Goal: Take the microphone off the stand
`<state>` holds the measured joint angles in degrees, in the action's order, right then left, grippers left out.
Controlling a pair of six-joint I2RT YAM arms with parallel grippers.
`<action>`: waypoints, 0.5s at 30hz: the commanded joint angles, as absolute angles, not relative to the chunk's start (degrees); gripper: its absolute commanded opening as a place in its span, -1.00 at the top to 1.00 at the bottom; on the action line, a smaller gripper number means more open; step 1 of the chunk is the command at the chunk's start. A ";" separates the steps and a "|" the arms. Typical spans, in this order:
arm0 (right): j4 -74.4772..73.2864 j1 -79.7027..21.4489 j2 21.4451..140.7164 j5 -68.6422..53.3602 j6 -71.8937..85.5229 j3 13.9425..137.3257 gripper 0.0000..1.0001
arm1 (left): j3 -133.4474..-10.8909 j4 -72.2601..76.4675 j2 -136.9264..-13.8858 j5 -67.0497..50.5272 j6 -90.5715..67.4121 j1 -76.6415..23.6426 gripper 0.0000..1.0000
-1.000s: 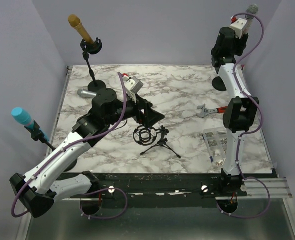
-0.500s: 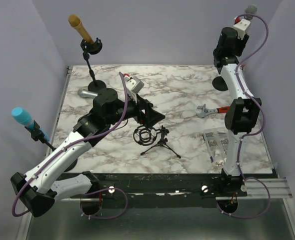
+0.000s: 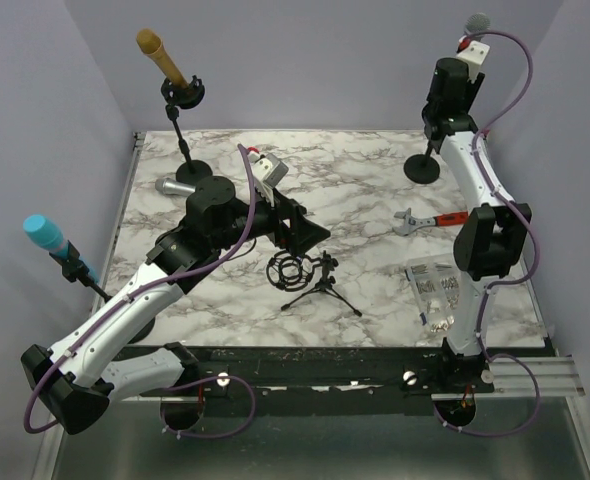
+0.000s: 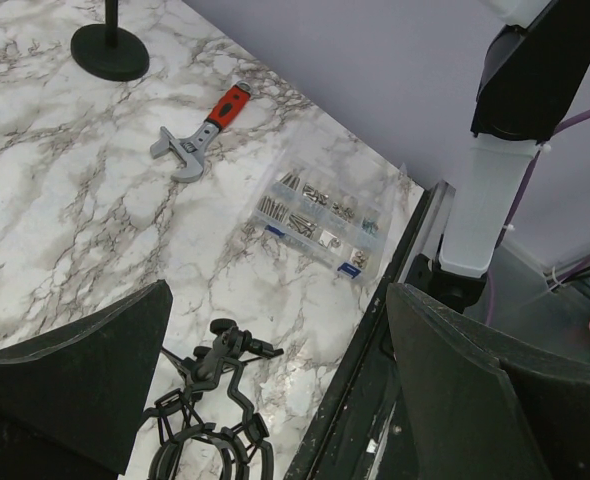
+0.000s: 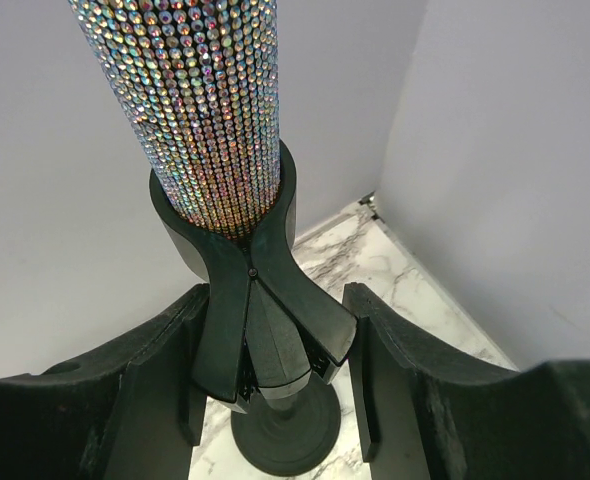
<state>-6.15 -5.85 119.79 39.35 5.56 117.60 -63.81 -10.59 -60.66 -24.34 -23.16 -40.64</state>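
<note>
A glittery microphone [image 5: 200,100] with a grey head [image 3: 477,22] stands in a black clip [image 5: 250,290] on a round-based stand [image 3: 422,168] at the back right. The base also shows in the right wrist view [image 5: 285,440] and the left wrist view [image 4: 110,50]. My right gripper [image 5: 275,330] is closed on the clip, one finger on each side; in the top view [image 3: 443,105] it hides the clip. My left gripper [image 3: 310,235] is open and empty above a black shock-mount tripod [image 3: 310,275]; its fingers [image 4: 75,370] frame that mount [image 4: 210,400].
A gold microphone [image 3: 160,55] stands on a stand at the back left, a blue one [image 3: 45,235] at the left edge. A silver microphone [image 3: 173,186] lies by the left arm. A red-handled wrench [image 3: 420,220] and a clear screw box [image 3: 435,290] lie at the right.
My right gripper has moved left at the back right. The glittery microphone and its stand base have shifted left with it. The left arm has not moved.
</note>
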 commanded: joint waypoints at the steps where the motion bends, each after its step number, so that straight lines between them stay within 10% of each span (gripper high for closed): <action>1: -5.21 -8.25 113.92 35.08 7.38 115.36 0.39 | -64.07 -10.32 -59.85 -25.40 -22.94 -40.98 -0.83; 15: -7.84 -22.58 105.17 33.87 7.32 107.52 0.39 | -63.98 -10.51 -59.22 -24.28 -22.37 -41.06 -0.83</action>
